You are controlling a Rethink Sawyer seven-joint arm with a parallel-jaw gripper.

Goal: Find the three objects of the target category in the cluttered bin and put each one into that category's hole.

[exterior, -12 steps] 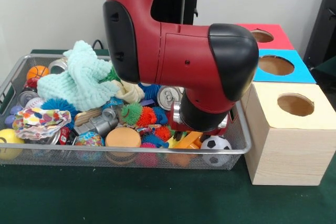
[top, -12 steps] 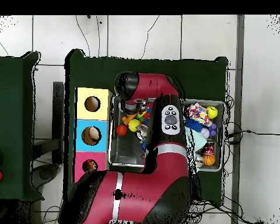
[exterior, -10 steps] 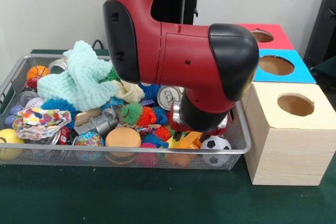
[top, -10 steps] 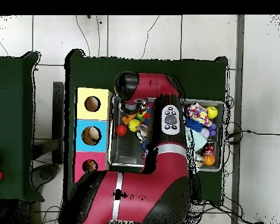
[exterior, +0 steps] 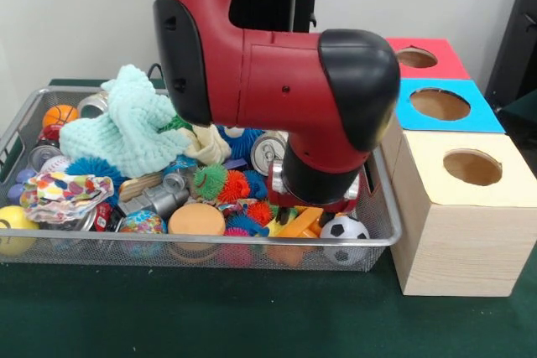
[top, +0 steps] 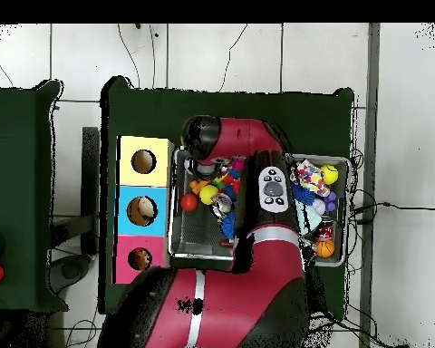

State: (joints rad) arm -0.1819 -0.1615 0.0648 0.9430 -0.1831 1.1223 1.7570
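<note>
Since 0.6 s ago the red and black arm point(exterior: 277, 81) has swung a little toward the picture's left in the front view, so its black elbow cap now covers less of the red box, and in the overhead view its button pad lies further toward the bin's right half. Nearest the camera, green cloth covers the table point(exterior: 252, 316). On it stands the wire bin point(exterior: 201, 245), heaped with toys. Along its near rim lie a yellow ball point(exterior: 14, 228), a patterned cloth point(exterior: 63, 190), an orange disc point(exterior: 196, 220) and a small soccer ball point(exterior: 345, 230). Behind these sit spiky rubber balls point(exterior: 222, 182), green and orange, and a metal pipe fitting point(exterior: 159, 199). Further back a mint knitted cloth point(exterior: 126, 127) is piled high, with a mini basketball point(exterior: 59, 115) near the far left corner and a drink can point(exterior: 270, 153) beside the arm's wrist. The claw shows beneath the wrist, low over the bin's right end; it is wide open, but I cannot tell whether it is holding anything. Beside the bin stand 3 boxes with round holes: yellow box point(exterior: 457, 207) nearest, blue box point(exterior: 445, 106) behind it, red box point(exterior: 424, 56) farthest.
</note>
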